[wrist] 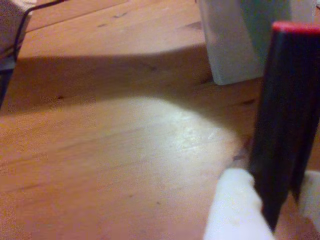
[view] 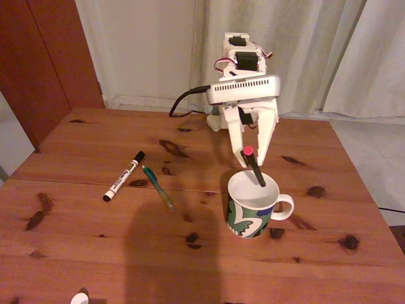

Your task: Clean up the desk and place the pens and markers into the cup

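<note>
You have the black pen (view: 254,166) held tilted in the gripper above the cup (view: 252,206): its lower end hangs over the cup's opening, and its red end leans up and to the left in the fixed view, rising above the rim. The gripper (view: 252,163) hangs right over the cup with its white fingers (view: 235,136) on either side of the pen's upper part. The jaws are nearly closed there, gripping the pen. In the wrist view the pen (wrist: 287,125) fills the right side, black with a red band at the top, sitting between two pale finger tips (wrist: 232,210) at the bottom edge; the picture is blurred.

The cup stands upright on the desk (view: 95,253), right of centre, handle to the right in the fixed view. Well to its left lie the white marker (view: 124,175), black cap toward the far side, and the green pen (view: 158,188) just beside it, both flat on the wood and apart from each other. A dark cable (view: 183,100) runs from the arm's base across the far edge.
</note>
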{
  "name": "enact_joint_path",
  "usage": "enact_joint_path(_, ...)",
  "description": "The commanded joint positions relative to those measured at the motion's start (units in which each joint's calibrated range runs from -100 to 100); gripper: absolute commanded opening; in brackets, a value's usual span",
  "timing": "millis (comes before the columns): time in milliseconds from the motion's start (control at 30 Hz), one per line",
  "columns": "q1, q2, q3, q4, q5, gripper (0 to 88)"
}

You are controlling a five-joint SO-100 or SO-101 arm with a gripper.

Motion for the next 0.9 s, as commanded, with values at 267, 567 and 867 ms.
enact_joint_path(267,3.1,1.7,-0.2,-1.6,0.1,0.6)
enact_joint_path(567,3.4,3.3,-0.2,-1.6,0.1,0.6)
enact_joint_path(867,3.4,2.9,-0.2,-1.6,0.1,2.5)
